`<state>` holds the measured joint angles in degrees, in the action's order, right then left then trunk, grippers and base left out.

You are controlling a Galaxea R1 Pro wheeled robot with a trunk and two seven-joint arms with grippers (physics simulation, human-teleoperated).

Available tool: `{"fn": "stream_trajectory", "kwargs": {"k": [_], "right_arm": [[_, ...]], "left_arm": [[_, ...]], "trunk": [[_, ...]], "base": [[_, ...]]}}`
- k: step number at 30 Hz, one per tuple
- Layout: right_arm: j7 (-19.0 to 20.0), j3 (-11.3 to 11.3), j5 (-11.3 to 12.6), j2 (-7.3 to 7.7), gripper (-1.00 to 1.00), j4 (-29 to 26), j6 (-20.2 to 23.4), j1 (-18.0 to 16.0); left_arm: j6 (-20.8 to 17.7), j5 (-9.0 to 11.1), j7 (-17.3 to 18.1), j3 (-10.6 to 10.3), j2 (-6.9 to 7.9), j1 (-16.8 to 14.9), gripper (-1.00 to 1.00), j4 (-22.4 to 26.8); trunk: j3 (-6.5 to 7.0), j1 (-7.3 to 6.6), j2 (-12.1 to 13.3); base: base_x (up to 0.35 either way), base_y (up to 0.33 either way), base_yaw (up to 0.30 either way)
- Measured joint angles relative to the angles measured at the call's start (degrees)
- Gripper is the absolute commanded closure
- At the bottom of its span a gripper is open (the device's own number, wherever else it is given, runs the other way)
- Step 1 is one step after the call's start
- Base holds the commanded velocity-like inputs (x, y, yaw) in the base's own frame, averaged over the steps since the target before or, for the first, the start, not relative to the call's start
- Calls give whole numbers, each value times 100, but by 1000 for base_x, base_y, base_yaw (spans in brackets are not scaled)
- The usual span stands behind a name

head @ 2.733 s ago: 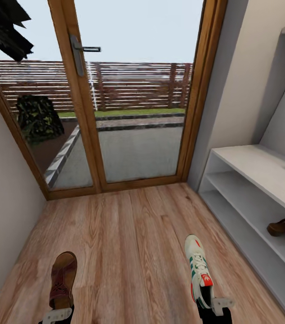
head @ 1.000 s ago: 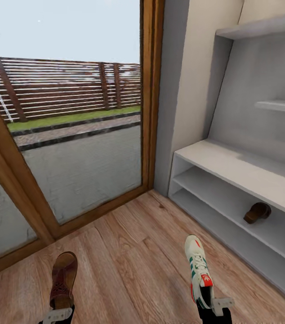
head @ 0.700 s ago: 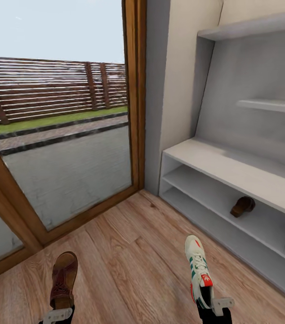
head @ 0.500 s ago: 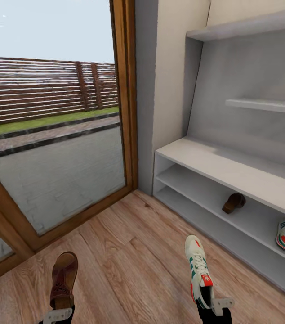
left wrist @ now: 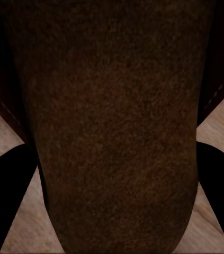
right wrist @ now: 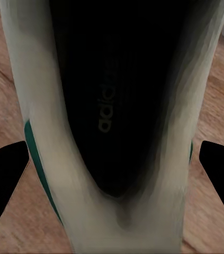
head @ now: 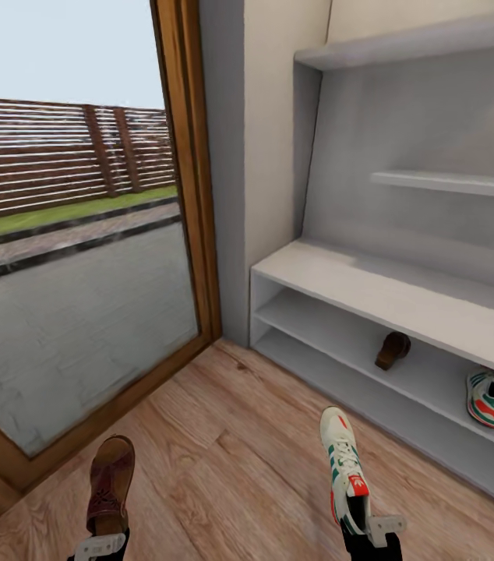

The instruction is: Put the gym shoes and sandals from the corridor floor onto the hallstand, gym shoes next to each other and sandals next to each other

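- A brown sandal [head: 109,487] is pinched at its heel by the left gripper [head: 97,545], toe toward 12 o'clock.
- A white gym shoe [head: 344,466] is likewise clamped by the right gripper [head: 373,530].
- On the hallstand [head: 372,292] at 2 o'clock, a second sandal [head: 393,349] and sneaker [head: 490,397] are seen.

Head view high, facing down at hallstand [head: 372,292], wrist views pressed close, sharing held shoes and floor [head: 231,436]
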<state>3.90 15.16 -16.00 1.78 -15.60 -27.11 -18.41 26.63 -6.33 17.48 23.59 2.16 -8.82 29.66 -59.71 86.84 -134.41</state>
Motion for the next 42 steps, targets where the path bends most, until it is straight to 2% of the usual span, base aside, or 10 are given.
{"fn": "stream_trajectory", "kwargs": {"k": [11,42], "right_arm": [[0,-2,0,0,100,-1,1,0],[0,-1,0,0,100,-1,-1,-1]], "left_arm": [[1,-2,0,-4,0,-1,100,-1],[2,5,0,1,0,-1,100,-3]], "trunk": [[0,2,0],[0,2,0]], "base": [[119,241,-266],[1,39,-266]]}}
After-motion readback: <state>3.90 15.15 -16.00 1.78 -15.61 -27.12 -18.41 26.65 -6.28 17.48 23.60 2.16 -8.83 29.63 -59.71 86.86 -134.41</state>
